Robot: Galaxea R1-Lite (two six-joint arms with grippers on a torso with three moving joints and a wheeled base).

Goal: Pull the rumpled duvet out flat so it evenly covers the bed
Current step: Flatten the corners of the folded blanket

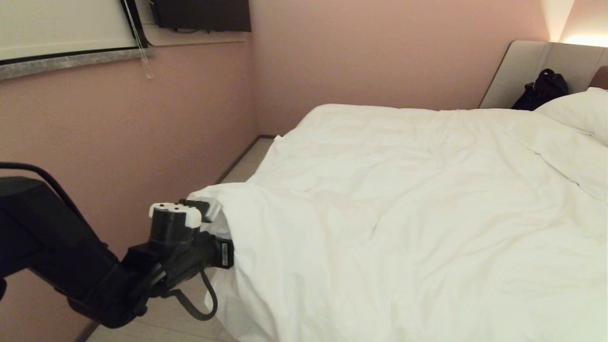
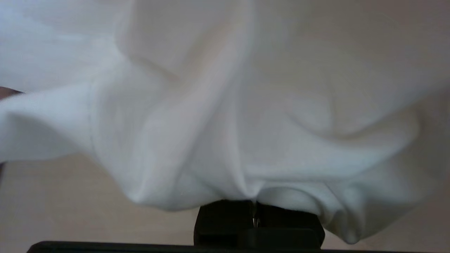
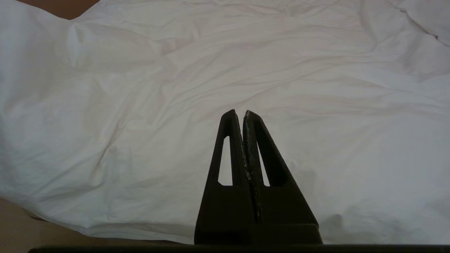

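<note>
1. Left hand [image 1: 209,213] is clamping the duvet [image 1: 403,199] at its near left corner, off the bed's left edge; in the left wrist view the fingers [image 2: 258,218] are pinched together w/ cloth bunching over them.
2. Right hand [image 3: 243,116] is hanging idle over the duvet near the bed's front edge, fingers pressed together, gripping nothing.
3. Duvet is lying across most of the bed [image 1: 546,66], up to the pillow [image 1: 582,111] at the far right corner; near left corner is draping over the side toward the floor [image 1: 156,327]. Surface is still creasing in broad folds.
4. Handling, my read: soft, puffy, light per handful but dragging as a whole; cloth probably slipping out of a thin pinch, so grabbing a thick bunch at corner or hem is best. Not fragile.
5. Room: pink wall [image 1: 156,118] is running close along the bed's left side, leaving only a narrow floor strip for the arm. Black bag [image 1: 541,90] is sitting by the headboard, well apart from the work.
</note>
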